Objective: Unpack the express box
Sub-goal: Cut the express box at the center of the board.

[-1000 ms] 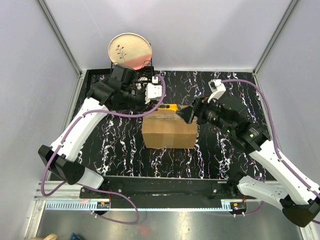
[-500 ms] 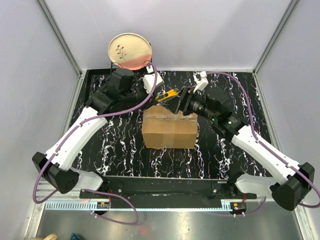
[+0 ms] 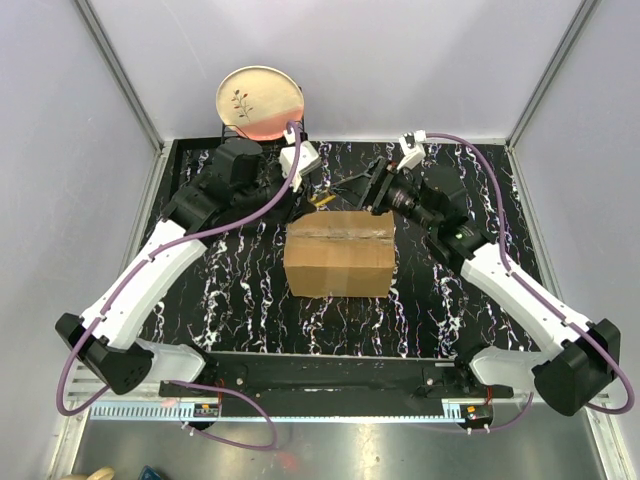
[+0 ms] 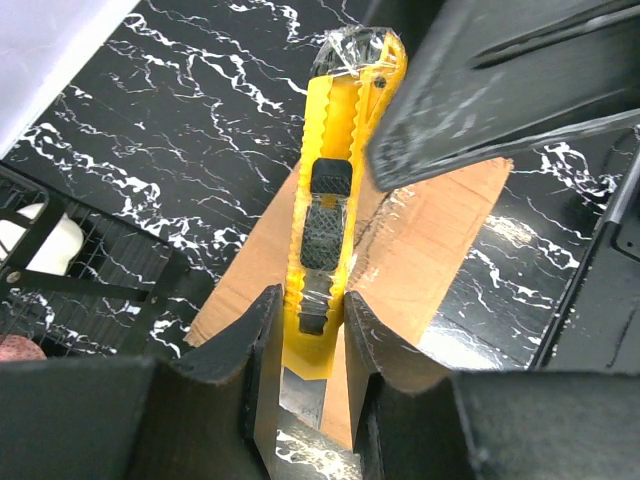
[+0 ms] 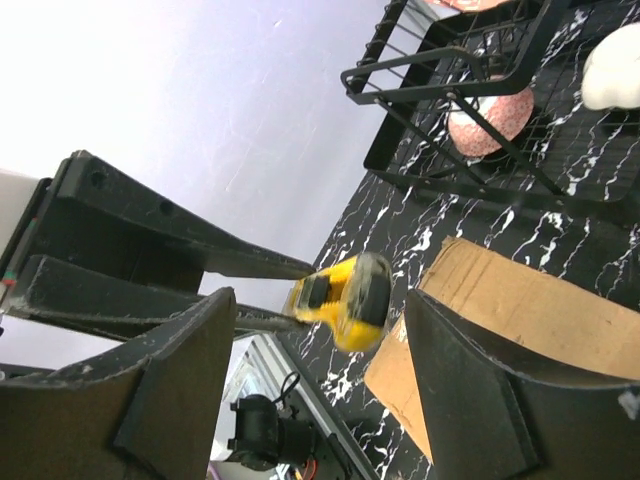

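The black, white-veined table [image 3: 200, 290] fills the floor of a walled cell, with both arms reaching out over it from the near edge. The left arm [image 3: 150, 270] stretches up and inward from the near left corner. The right arm [image 3: 510, 290] does the same from the near right corner, and the two wrists meet over the far middle of the table.

The brown cardboard box [image 3: 339, 255] sits flat on the table near its middle, between the two arms and just on the near side of where the wrists meet. Its top flaps lie closed, with a seam running along the lid.

At the far left edge stands a black wire rack [image 5: 450, 110]. A round cream plate [image 3: 260, 100] with a pinkish rim and a small plant drawing is propped upright in it.

A yellow box cutter [image 4: 335, 180] with a black slider hangs in the air above the far edge of the box. The left fingers [image 4: 265, 335] are clenched on its rear end, one on each side of the handle. The right fingers [image 5: 195, 360] stand spread wide, released. The cutter's front end lies between them with a gap on either side. From the left wrist view one right finger crosses just above the cutter's tip; whether it touches cannot be told.
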Controlling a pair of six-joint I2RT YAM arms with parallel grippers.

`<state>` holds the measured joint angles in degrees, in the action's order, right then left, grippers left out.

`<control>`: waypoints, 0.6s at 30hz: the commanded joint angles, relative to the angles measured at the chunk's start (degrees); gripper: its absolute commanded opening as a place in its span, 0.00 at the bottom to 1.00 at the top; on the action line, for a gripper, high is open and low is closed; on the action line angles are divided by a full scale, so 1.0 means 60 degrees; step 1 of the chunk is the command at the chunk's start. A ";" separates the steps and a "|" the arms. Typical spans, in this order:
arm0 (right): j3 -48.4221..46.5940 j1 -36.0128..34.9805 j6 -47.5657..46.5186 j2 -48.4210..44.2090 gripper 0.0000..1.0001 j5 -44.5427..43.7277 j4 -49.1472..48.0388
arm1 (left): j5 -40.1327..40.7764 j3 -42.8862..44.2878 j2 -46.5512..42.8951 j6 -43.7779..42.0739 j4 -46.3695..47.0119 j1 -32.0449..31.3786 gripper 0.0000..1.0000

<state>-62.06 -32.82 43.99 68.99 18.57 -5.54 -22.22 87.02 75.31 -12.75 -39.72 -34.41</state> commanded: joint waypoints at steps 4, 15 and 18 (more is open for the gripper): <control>-0.0232 0.0064 0.0593 0.0600 0.73 0.0699 -0.1273 | 0.0304 0.0628 -0.0115 0.0295 0.0000 -0.0533 0.00; -0.0145 0.0182 0.0915 0.0762 0.56 0.1183 -0.1742 | 0.0787 0.0848 0.0149 0.0119 0.0088 -0.0841 0.00; -0.0086 0.0255 0.0989 0.0762 0.48 0.1270 -0.1830 | 0.0846 0.0819 0.0163 0.0046 0.0088 -0.0929 0.00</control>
<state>-62.06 -32.08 48.88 74.13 23.92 -12.64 -19.25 89.73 76.03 -12.19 -41.04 -39.20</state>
